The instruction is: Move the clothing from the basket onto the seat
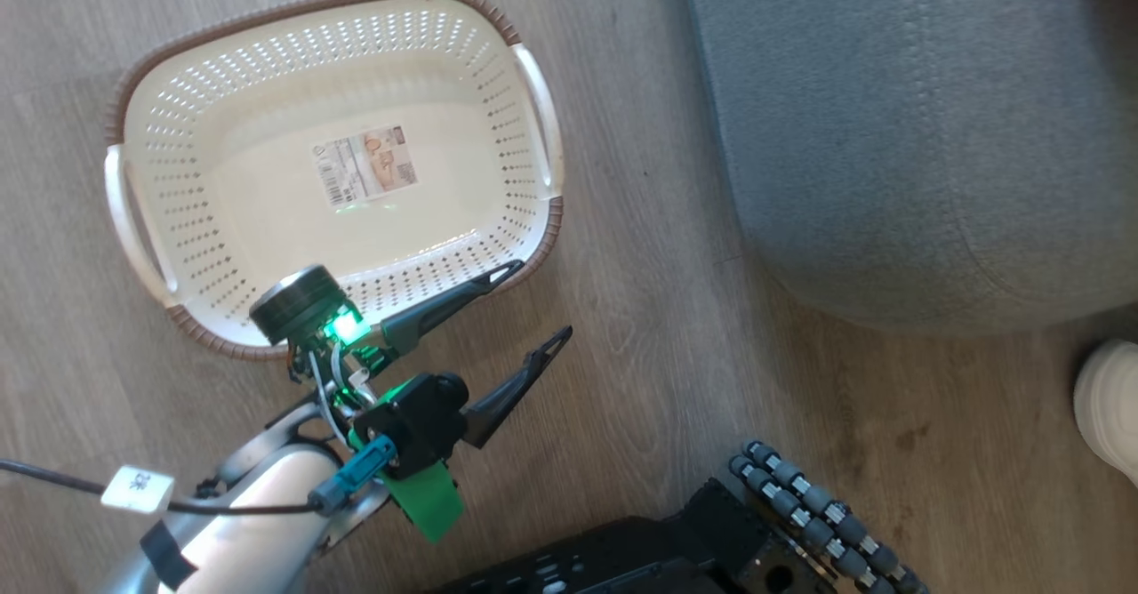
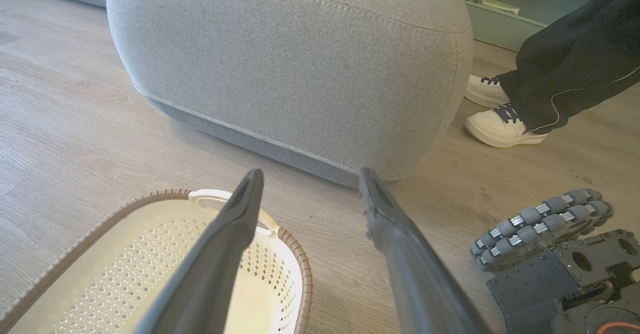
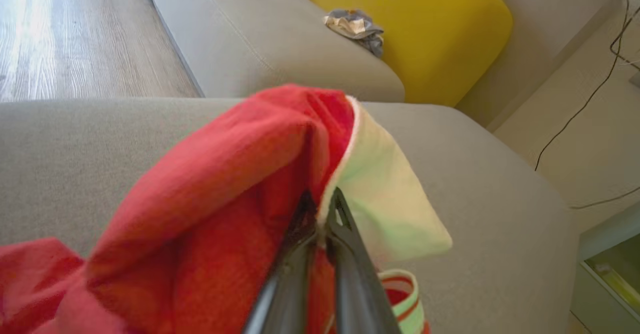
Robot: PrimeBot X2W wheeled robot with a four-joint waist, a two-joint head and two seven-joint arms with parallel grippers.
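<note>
Pinching red clothing (image 3: 225, 174) between right fingers (image 3: 342, 224), above grey seat (image 3: 500, 214)

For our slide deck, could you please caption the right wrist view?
Right end effector shut on red clothing, held over the grey seat.

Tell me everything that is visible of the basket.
The basket is cream perforated plastic, a rounded rectangle with a brown braided rim and two side handles. A paper label lies on its inside bottom; nothing else is in it. It stands upright on the wooden floor, apart from the grey seat. The open left pincer hangs by its rim; contact cannot be judged.
</note>
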